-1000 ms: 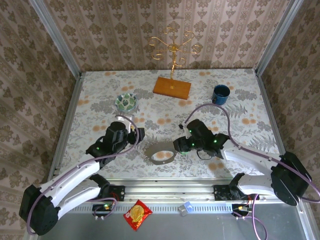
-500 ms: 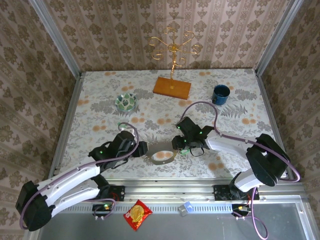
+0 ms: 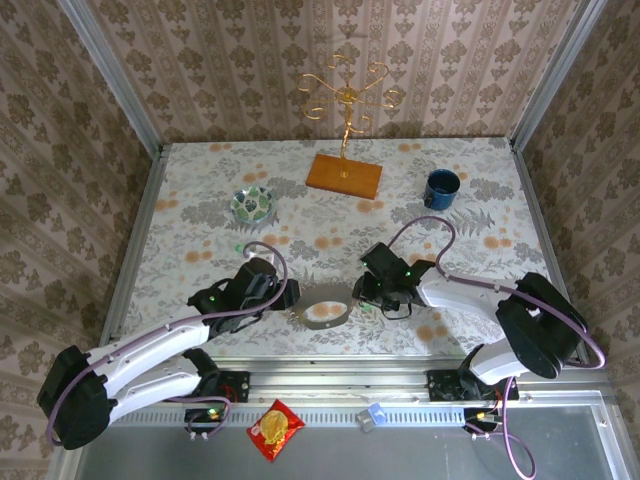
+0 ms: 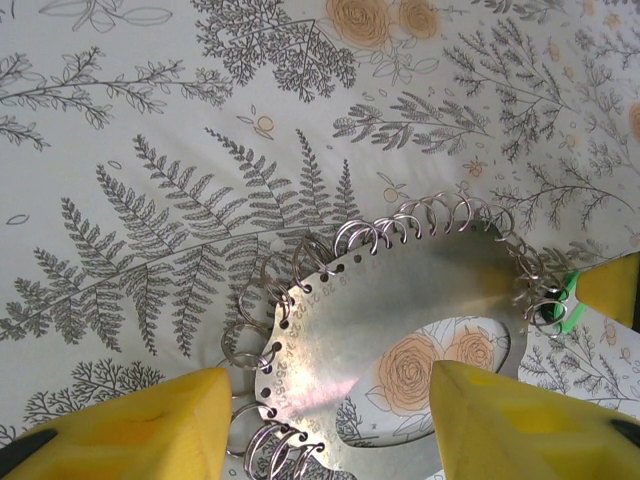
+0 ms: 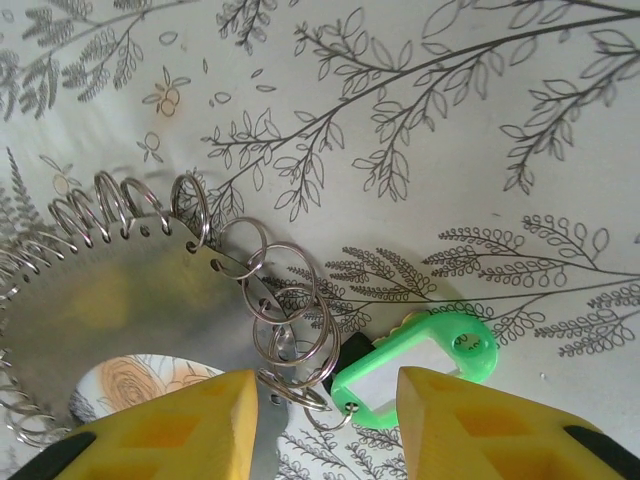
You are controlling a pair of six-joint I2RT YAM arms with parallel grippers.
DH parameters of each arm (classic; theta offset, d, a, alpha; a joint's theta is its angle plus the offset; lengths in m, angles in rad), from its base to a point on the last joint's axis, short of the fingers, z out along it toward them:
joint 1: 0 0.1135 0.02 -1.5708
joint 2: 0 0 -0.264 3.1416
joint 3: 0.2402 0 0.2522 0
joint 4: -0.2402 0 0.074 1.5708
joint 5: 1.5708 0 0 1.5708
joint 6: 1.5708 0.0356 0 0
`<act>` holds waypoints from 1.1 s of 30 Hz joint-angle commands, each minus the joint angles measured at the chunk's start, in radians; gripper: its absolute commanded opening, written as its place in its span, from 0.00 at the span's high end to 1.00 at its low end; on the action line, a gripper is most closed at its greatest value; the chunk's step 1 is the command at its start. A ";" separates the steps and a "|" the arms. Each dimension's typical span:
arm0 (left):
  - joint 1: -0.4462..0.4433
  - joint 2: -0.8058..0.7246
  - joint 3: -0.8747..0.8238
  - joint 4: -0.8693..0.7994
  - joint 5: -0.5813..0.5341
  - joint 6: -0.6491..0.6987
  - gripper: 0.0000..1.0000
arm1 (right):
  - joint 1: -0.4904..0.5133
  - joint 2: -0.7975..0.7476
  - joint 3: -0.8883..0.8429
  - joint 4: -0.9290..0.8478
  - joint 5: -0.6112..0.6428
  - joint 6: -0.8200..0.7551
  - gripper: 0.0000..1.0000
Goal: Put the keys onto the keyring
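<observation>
The keyring [image 3: 325, 316] is a flat grey metal hoop with numbered holes and many small split rings, lying near the table's front edge. My left gripper [image 3: 289, 297] is at its left rim. In the left wrist view the left gripper [image 4: 330, 430] is open, one yellow finger outside the keyring [image 4: 400, 290] and the other over its hole. My right gripper [image 3: 363, 298] is at the right rim. The right gripper [image 5: 325, 425] is open over a cluster of split rings [image 5: 290, 320] and a green-headed key [image 5: 415, 370]. A green bit of key [image 4: 562, 306] shows at the hoop's far edge.
A patterned bowl [image 3: 253, 205] stands at the back left and a blue mug [image 3: 441, 188] at the back right. A gold wire stand on a wooden base [image 3: 344, 176] is at the back middle. A red snack packet [image 3: 275, 429] lies below the table's front rail.
My left gripper has come toward the front and right, up to the hoop's left rim. The right arm has folded in, and its gripper stays at the right rim.
</observation>
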 commanded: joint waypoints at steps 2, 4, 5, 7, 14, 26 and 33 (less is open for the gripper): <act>-0.005 -0.009 0.027 0.032 -0.031 0.031 0.45 | -0.009 -0.019 -0.018 0.029 0.033 0.097 0.61; -0.004 -0.013 0.027 0.032 -0.035 0.036 0.45 | -0.011 -0.017 -0.022 0.038 0.029 0.108 0.62; -0.005 -0.015 0.026 0.032 -0.038 0.039 0.45 | -0.011 -0.018 -0.025 0.039 0.026 0.116 0.62; -0.005 -0.016 0.025 0.034 -0.043 0.039 0.45 | -0.011 -0.020 -0.029 0.039 0.022 0.132 0.63; -0.005 -0.009 0.027 0.050 -0.047 0.048 0.46 | -0.012 -0.006 -0.053 0.085 -0.010 0.194 0.66; -0.005 -0.005 0.028 0.054 -0.050 0.059 0.46 | -0.015 0.039 -0.051 0.138 -0.047 0.198 0.75; -0.005 -0.003 0.030 0.056 -0.052 0.062 0.46 | -0.018 0.053 -0.044 0.142 -0.040 0.184 0.83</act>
